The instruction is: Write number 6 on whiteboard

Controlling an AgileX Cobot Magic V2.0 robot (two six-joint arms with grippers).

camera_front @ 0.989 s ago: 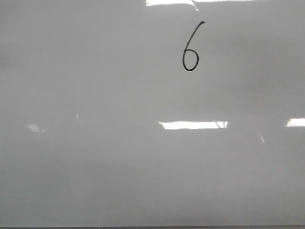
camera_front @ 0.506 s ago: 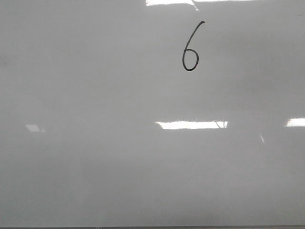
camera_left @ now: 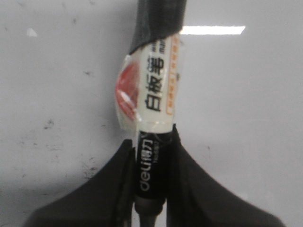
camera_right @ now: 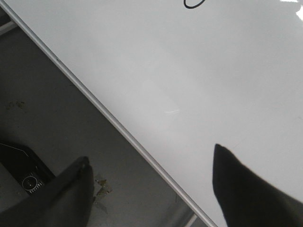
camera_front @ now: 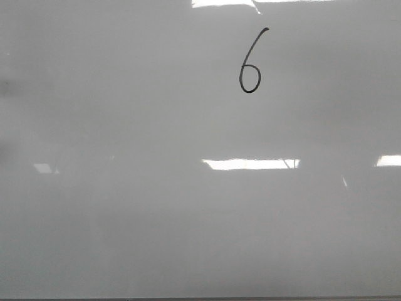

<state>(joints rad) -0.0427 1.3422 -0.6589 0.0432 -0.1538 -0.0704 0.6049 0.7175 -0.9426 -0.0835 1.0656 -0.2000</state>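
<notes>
A thin black number 6 (camera_front: pixel 250 61) is drawn on the upper middle of the whiteboard (camera_front: pixel 156 219), which fills the front view. No gripper shows in that view. In the left wrist view my left gripper (camera_left: pixel 152 142) is shut on a whiteboard marker (camera_left: pixel 154 99) with a white label and black barrel, over a smudged patch of whiteboard (camera_left: pixel 246 94). In the right wrist view my right gripper (camera_right: pixel 151 163) is open and empty, straddling the whiteboard's metal edge (camera_right: pixel 118 125). Only the bottom of the number 6 (camera_right: pixel 194 4) shows there.
Bright ceiling-light reflections (camera_front: pixel 250 163) lie across the board. Beyond the board's edge, the right wrist view shows dark floor (camera_right: pixel 57 109) with a black device (camera_right: pixel 28 177) and a bit of debris (camera_right: pixel 103 185).
The digit and board are unchanged. Only the light reflections at the left have shifted slightly.
</notes>
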